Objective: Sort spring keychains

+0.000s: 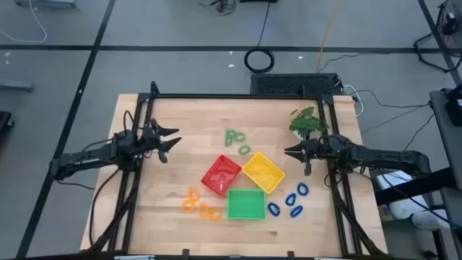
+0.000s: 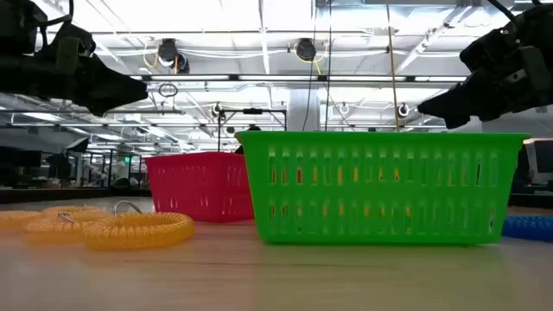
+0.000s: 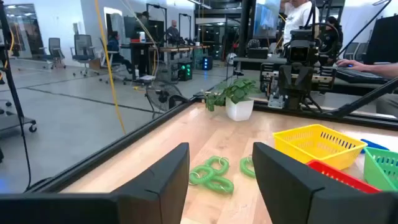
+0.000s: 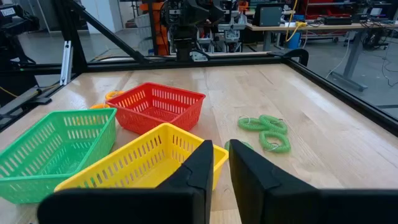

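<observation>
Green spring keychains (image 1: 234,137) lie flat on the wooden table behind the trays, and show too in the left wrist view (image 3: 211,174) and the right wrist view (image 4: 267,132). Orange ones (image 1: 198,204) lie at the near left, blue ones (image 1: 290,201) at the near right. My left gripper (image 1: 173,141) hovers open at the table's left, pointing level toward the green keychains with nothing between its fingers (image 3: 221,149). My right gripper (image 1: 287,152) hovers at the right, beside the yellow tray. Its fingers (image 4: 222,146) are closed to a narrow slit and hold nothing.
Three square trays stand together in the middle: red (image 1: 220,175), yellow (image 1: 263,172) and, nearest the front edge, green (image 1: 246,204). A small potted plant (image 1: 309,123) stands at the far right, close behind my right gripper. A dark frame runs along the table's edges.
</observation>
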`<state>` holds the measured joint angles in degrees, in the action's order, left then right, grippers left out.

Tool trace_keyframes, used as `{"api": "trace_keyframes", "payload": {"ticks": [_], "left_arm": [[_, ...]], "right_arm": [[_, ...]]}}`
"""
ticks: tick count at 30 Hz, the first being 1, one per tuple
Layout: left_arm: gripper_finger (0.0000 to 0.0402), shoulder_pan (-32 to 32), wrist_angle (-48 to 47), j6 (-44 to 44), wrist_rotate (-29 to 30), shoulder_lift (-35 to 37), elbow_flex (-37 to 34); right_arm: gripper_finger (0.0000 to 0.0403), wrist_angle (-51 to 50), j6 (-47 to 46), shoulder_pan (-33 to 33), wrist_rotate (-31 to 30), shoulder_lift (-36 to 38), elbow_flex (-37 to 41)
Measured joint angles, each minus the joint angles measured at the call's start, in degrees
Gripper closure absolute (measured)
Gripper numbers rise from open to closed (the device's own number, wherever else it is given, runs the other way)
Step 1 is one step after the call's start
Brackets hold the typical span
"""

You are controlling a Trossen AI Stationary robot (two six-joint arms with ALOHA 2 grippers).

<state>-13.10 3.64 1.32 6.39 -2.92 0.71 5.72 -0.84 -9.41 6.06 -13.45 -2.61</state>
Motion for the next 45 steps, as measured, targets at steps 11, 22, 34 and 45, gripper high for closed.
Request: {"api": "trace_keyframes", "payload": {"ticks": [11,22,34,45], "left_arm": [[0.0217,0.0,-0.01,0.0,0.01,-0.01,0.0],[0.0218,0.0,0.0,0.0,0.02,0.0,0.0],[0.0217,0.0,0.0,0.0,-0.06,-0.01,0.0],[0.0217,0.0,-0.02,0.0,-0.11,0.0,0.0]], "right_arm": [[0.0365,0.0,-0.02,0.02,-0.02,-0.02,0.0],[0.0365,1.44,-0.07,0.2,0.66,-0.02,0.0],[0.0363,7.32,-32.61,3.84,3.04,-0.25,0.0],[0.0268,-8.67,-37.95,8.22,8.97,-7.25,-10.9]]}}
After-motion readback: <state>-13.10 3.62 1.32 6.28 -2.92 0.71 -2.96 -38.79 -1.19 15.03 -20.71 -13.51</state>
